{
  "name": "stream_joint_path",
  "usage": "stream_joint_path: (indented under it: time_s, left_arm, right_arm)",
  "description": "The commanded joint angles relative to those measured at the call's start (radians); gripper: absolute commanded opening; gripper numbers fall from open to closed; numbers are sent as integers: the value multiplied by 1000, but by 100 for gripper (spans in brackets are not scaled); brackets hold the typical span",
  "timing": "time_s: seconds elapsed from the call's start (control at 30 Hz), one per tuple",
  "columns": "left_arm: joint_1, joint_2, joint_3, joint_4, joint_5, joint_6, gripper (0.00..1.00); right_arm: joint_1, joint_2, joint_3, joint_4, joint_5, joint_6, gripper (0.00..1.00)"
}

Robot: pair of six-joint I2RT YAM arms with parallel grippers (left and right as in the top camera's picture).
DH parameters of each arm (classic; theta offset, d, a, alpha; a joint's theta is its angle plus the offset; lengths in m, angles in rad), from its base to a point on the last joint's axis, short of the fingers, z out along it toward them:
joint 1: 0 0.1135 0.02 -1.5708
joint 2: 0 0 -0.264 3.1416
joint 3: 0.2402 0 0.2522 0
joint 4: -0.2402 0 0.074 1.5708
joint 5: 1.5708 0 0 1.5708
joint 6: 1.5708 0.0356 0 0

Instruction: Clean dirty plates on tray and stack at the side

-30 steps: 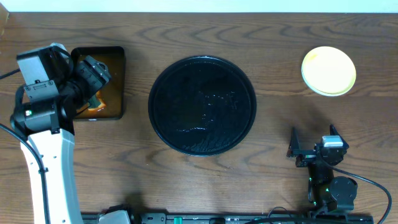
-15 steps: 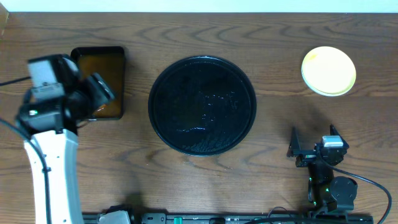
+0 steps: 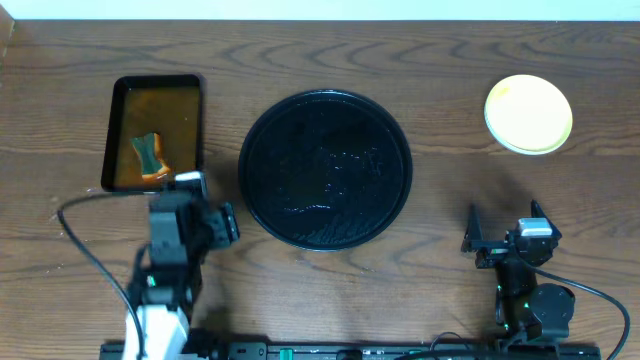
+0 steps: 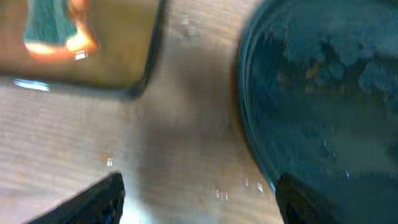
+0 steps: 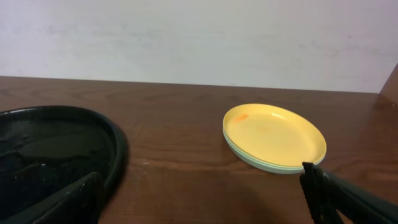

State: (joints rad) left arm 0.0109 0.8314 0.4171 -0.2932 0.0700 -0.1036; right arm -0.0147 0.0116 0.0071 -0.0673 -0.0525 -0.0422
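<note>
The plates (image 3: 528, 113) sit in one stack at the far right of the table, the pale yellow one on top; the right wrist view (image 5: 273, 135) shows mint rims under it and a small orange mark on the yellow plate. The round black tray (image 3: 325, 168) lies mid-table with nothing on it, and it shows in the left wrist view (image 4: 323, 106) and the right wrist view (image 5: 56, 155). My left gripper (image 3: 205, 222) is open and empty, low at the tray's left. My right gripper (image 3: 500, 240) is open and empty near the front right.
A small rectangular black tray of brown liquid (image 3: 155, 132) stands at the back left with a green sponge (image 3: 150, 155) lying in it. It also shows in the left wrist view (image 4: 81, 43). A pale wall runs behind the table.
My left arm has drawn back from over the small liquid tray to the table's front, leaving the sponge in the liquid. The right arm has not moved.
</note>
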Motion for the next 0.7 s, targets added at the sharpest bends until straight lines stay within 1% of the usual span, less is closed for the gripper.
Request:
stream_joint_path:
  time_s: [0.0, 0.1, 0.17, 0.43, 0.5, 0.57, 0.67]
  left_arm:
    - [-2, -169, -188, 146, -7, 24, 78]
    - [-2, -274, -292, 247, 1, 24, 78]
    - [-2, -323, -335, 280, 0, 24, 78]
    - [-2, -469, -402, 341, 0, 16, 79]
    - [-8, -544, -413, 323, -4, 18, 79]
    - [-8, -578, -413, 303, -4, 18, 78]
    - [-8, -631, -413, 216, -19, 17, 79]
  right_arm:
    - [-5, -6, -1, -4, -5, -15, 99]
    - [-5, -6, -1, -4, -5, -15, 99]
    - [-5, -6, -1, -4, -5, -15, 99]
    - [-5, -6, -1, -4, -5, -15, 99]
    - [-5, -6, -1, -4, -5, -15, 99]
    - [-5, -6, -1, -4, -5, -15, 99]
    - [-5, -6, -1, -4, -5, -16, 99]
